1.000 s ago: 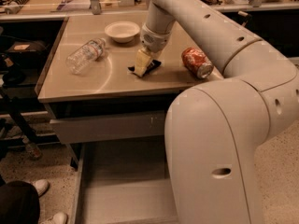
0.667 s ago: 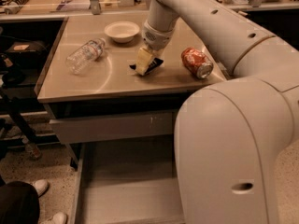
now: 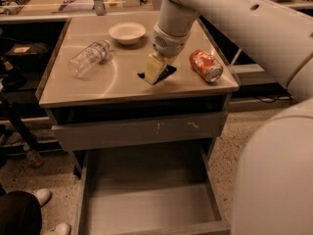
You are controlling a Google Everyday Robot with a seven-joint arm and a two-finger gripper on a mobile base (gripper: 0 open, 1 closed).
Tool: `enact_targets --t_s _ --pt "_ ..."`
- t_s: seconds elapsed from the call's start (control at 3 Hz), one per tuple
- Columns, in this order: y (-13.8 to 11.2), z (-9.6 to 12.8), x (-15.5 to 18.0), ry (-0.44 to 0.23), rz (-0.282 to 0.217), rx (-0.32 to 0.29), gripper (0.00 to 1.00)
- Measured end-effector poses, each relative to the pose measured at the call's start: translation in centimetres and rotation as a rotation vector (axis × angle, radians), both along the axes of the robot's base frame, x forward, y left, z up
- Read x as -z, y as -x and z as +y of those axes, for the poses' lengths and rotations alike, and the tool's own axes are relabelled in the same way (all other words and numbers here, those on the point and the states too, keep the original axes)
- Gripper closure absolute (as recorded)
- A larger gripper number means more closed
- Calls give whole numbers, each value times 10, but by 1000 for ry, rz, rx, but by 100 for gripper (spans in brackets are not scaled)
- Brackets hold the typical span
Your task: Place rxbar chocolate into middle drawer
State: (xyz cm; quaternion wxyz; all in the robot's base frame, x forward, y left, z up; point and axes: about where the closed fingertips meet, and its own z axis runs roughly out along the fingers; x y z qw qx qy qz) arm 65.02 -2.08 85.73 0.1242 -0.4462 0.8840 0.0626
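Found the gripper (image 3: 155,72) low over the cabinet top (image 3: 117,84), at the end of the pale arm (image 3: 177,14) reaching in from the upper right, and touching the rxbar chocolate (image 3: 169,71). Saw the bar only as a dark flat shape held just above the top, showing out on both sides under the gripper, near the front edge and about midway between left and right. Found the gripper clamped on the bar. Set on it steeply from above, probably because of the thin bar having lain flat, with hardly any other way to take it than by its edges. Noticed the orange-red soda can (image 3: 206,65) on its side just to the right, apart from the bar, then a clear water bottle (image 3: 89,58) on its side well to the left, and a white bowl (image 3: 127,32) behind. Saw the middle drawer (image 3: 146,207) pulled out wide below the grey drawer front (image 3: 137,131) with pale scratches, showing a bare grey bottom, presumably opened in advance to receive the bar. Judged the task to be at the picking step, with the bar already lifted but not yet in the drawer. Expected next a carry forward past the front edge, and a lowering into the drawer. Feared some slipping of such a thin wrapped thing, or a knock against the can.
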Motion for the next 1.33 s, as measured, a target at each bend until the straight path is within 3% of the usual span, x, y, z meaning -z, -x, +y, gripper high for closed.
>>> enact_targets --t_s 0.33,0.67,1.33 --pt "44 -17 0 12 29 63 100" --pt "101 -39 6 49 93 128 100" --pt "112 -43 7 39 89 151 100"
